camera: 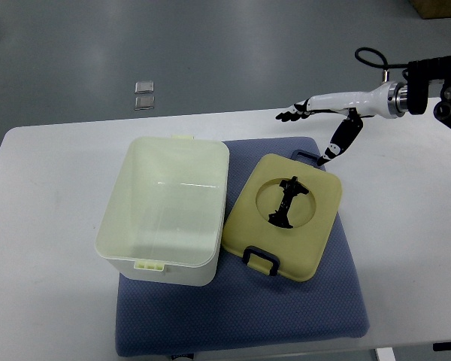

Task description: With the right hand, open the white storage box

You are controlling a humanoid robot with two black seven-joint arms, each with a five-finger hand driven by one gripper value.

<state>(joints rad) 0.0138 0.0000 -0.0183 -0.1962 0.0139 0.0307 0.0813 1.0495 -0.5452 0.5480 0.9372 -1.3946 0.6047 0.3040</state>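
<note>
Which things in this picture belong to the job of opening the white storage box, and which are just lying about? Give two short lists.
Part of the job:
- white storage box, open
- lid, off, lying beside the box
- right hand, raised, fingers spread, holding nothing

Just lying about:
- blue mat under box and lid
- white table
- two small clear squares on the floor beyond
</note>
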